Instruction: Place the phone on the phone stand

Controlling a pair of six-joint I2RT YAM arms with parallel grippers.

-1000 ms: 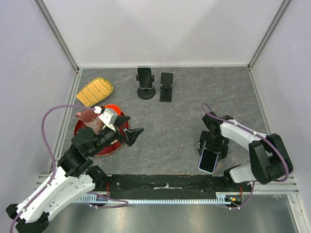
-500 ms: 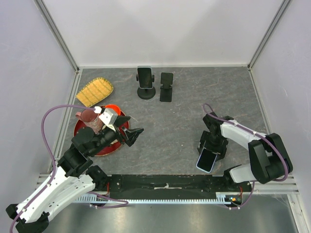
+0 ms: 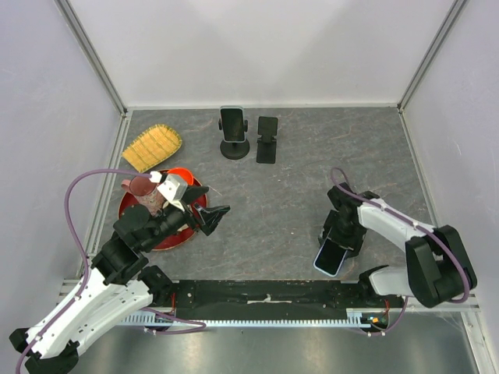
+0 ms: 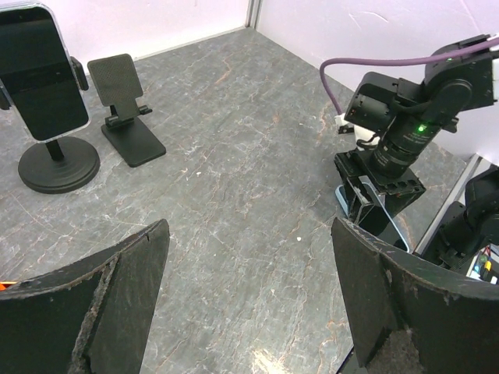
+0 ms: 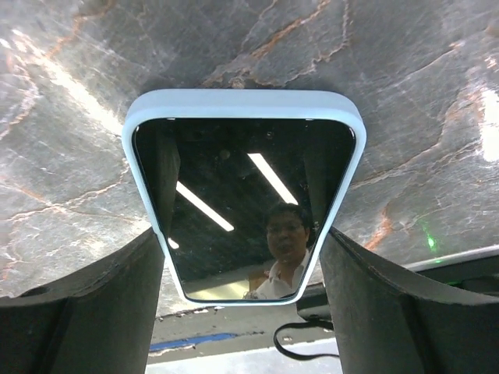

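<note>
Two claws: right gripper [image 3: 339, 240] straddles the pale-blue-cased, black-screened phone [image 5: 243, 195] flat on the grey marbled table [image 3: 296, 179], can't tell if it's pinching; left gripper [image 4: 248, 257] hangs wide, empty.

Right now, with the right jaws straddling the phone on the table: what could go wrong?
1. The phone lies flat and glossy. The right jaws flank only its thin edges near the middle, so it may slip or pivot when lifted.
2. The empty stand sits close beside the occupied stand, so placing the phone could knock that one.
</note>
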